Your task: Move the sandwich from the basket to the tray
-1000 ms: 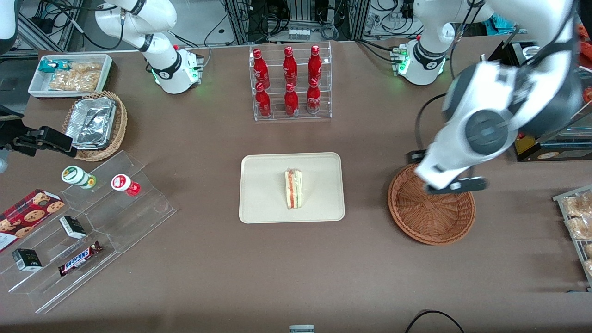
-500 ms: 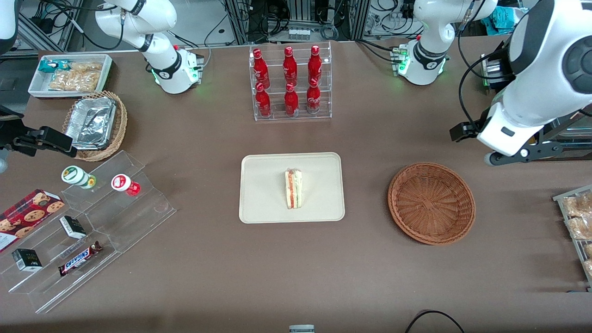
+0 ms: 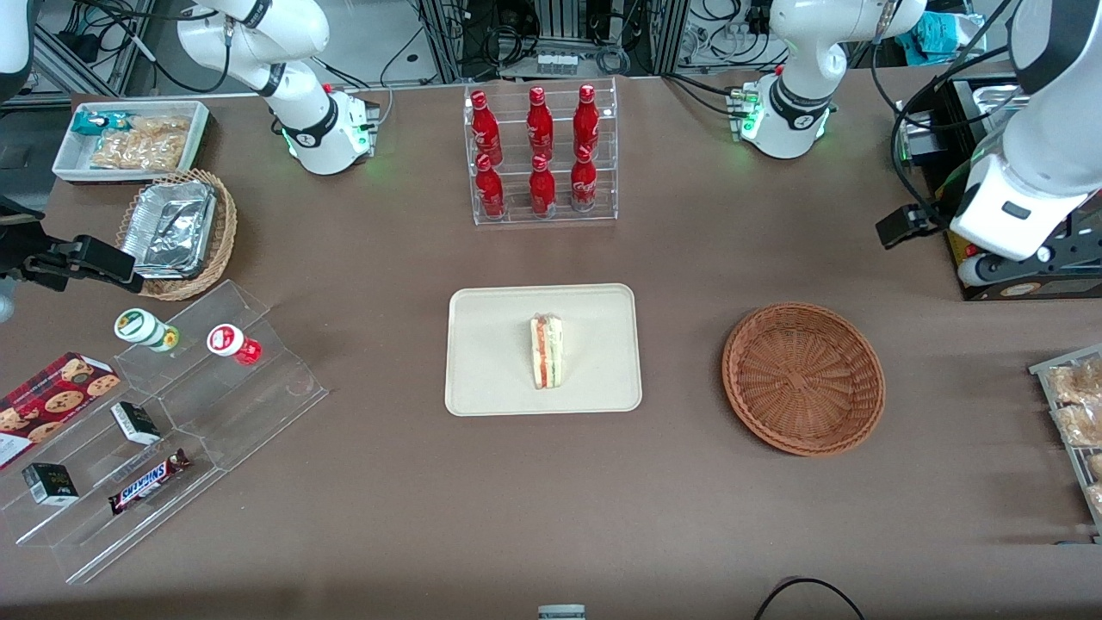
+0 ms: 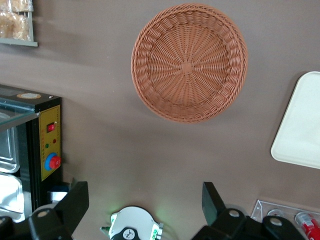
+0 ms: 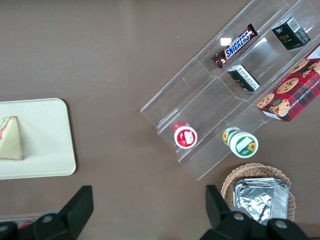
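The task looks done: the sandwich (image 3: 547,351) lies on the tray (image 3: 491,379), roughly at its middle, and nothing seems left but for the arm to park.

On the brown surface (image 3: 516,499), taking the holders from largest down:

The clear stepped stand (image 3: 258,405), toward the parked arm's end, carries a Snickers bar (image 3: 148,481), two small dark boxes (image 3: 135,422), and two lidded cups (image 3: 234,343), with a cookie box (image 3: 47,400) just beside it.

The tray holds only the sandwich, filling stripe up.

The clear rack (image 3: 542,155), farther from the front camera than the tray, holds six red bottles (image 3: 540,116) in two rows.

The basket (image 3: 802,377), toward the working arm's end and well apart from the tray, is empty; the wrist view shows its bare woven floor (image 4: 189,62).

The white bin (image 3: 129,138) holds bagged snacks, and the lighter wicker basket (image 3: 219,241) near it holds foil containers (image 3: 170,228).

A rack (image 3: 1072,413) at the working arm's edge holds more tan snacks.

The gripper (image 4: 145,205) hangs high above the surface, off the basket toward the arm's base; its fingers (image 4: 75,200) stand wide apart and hold nothing.
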Robot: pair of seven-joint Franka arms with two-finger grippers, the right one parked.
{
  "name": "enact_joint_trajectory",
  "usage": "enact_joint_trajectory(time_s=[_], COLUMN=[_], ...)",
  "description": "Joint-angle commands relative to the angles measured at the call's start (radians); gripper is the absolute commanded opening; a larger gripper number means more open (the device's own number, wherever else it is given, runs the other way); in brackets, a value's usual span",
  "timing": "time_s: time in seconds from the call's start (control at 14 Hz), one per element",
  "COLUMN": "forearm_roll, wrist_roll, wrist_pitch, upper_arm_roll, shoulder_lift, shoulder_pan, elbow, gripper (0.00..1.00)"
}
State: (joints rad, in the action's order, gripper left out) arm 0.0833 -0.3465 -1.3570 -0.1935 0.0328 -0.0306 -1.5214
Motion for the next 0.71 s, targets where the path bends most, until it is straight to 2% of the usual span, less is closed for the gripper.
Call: enact_joint_trajectory(time_s=[0.0, 0.64], forearm_roll=[-0.011, -0.008], wrist_roll=[0.014, 0.011], wrist_pitch=[0.019, 0.018], upper_arm_roll=[0.012, 0.011], shoulder_lift=[-0.05, -0.064], shoulder_pan=[0.005, 0.005], elbow=[-0.02, -0.01], gripper=[1.0, 1.0])
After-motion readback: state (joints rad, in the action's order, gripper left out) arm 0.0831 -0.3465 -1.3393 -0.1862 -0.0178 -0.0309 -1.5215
